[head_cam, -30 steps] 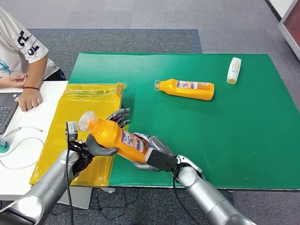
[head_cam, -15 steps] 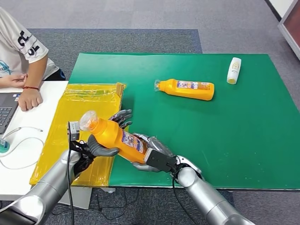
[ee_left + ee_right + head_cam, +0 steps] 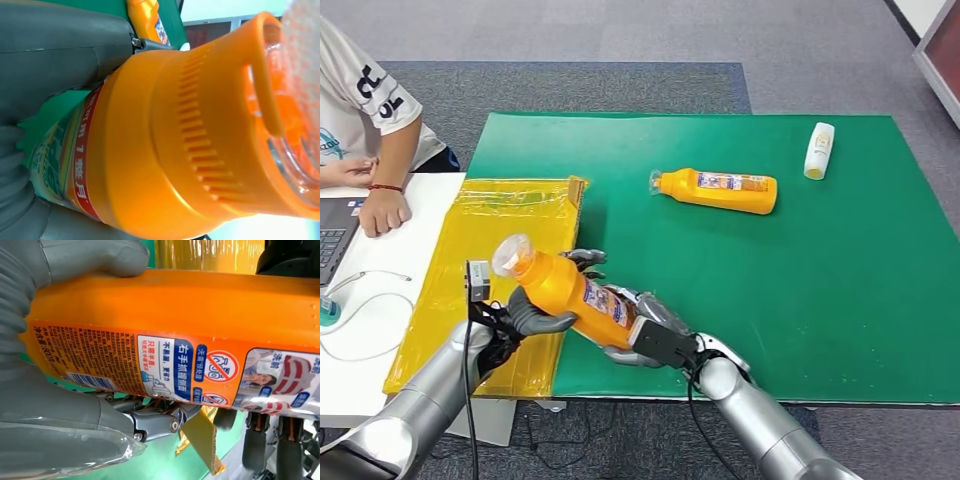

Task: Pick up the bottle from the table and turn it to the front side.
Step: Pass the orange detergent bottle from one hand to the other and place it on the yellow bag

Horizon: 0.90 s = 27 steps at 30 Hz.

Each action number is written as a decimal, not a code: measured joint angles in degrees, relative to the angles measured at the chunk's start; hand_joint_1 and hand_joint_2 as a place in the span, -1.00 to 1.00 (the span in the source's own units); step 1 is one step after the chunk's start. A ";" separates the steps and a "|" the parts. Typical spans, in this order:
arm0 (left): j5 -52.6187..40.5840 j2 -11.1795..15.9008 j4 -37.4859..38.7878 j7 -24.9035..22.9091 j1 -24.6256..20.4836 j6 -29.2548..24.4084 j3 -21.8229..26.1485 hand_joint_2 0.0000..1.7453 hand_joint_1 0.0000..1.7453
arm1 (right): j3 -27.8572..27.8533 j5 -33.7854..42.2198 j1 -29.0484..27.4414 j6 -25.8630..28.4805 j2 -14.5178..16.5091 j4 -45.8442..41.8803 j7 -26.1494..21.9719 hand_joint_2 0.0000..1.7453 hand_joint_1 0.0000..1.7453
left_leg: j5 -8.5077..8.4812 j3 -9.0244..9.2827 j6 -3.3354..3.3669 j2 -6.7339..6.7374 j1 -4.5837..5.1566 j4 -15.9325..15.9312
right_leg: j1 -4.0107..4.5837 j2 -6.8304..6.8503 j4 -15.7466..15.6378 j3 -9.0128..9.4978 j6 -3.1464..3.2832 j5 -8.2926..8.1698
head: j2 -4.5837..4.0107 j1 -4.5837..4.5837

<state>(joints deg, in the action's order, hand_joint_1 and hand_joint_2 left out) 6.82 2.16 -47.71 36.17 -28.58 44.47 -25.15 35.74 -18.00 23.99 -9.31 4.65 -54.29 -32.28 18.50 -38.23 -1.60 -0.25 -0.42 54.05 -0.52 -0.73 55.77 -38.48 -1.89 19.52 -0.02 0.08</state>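
1. The left hand [image 3: 535, 318] is gripping the neck end of the orange bottle [image 3: 573, 292], fingers wrapped around it.
2. The right hand [image 3: 641, 325] is clasping the bottle's base end.
3. The bottle is hanging tilted above the green surface [image 3: 810, 290], beside a yellow package [image 3: 478, 230].

On my green mat [image 3: 848, 300], a second orange bottle [image 3: 718, 190] lies near the far edge, a small white bottle [image 3: 819, 150] toward its far right corner.

high head view, wrist close-ups share bottle [image 3: 569, 289]
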 joint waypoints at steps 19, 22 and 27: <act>0.59 0.09 -0.19 0.01 0.99 0.27 0.03 1.00 1.00 | -0.11 0.63 -1.04 0.27 0.00 0.00 -0.04 1.00 1.00 | 0.01 0.01 0.00 0.00 0.00 0.00 | 0.00 0.00 0.00 0.03 -0.02 0.02 | 0.00 -0.01; 0.62 0.14 -0.30 0.00 1.01 0.27 0.11 1.00 1.00 | -0.27 0.72 -1.03 0.29 0.00 0.00 -0.04 1.00 1.00 | 0.01 0.01 0.00 0.00 0.00 0.00 | 0.00 0.00 0.00 0.03 -0.02 0.01 | 0.00 -0.01; 0.69 0.25 -0.60 0.00 1.21 0.23 0.19 1.00 1.00 | -0.45 0.82 -1.06 0.33 0.01 0.00 -0.10 1.00 1.00 | 0.01 0.01 0.00 0.00 0.00 0.00 | 0.00 0.00 0.00 0.04 -0.02 0.02 | 0.00 -0.01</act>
<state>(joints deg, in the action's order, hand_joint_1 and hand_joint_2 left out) 7.51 2.41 -48.31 36.18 -27.37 44.71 -24.96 35.28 -17.18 22.93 -8.98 4.66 -54.29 -32.39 18.51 -38.22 -1.59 -0.25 -0.42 54.05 -0.52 -0.72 55.77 -38.44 -1.91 19.54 -0.02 0.07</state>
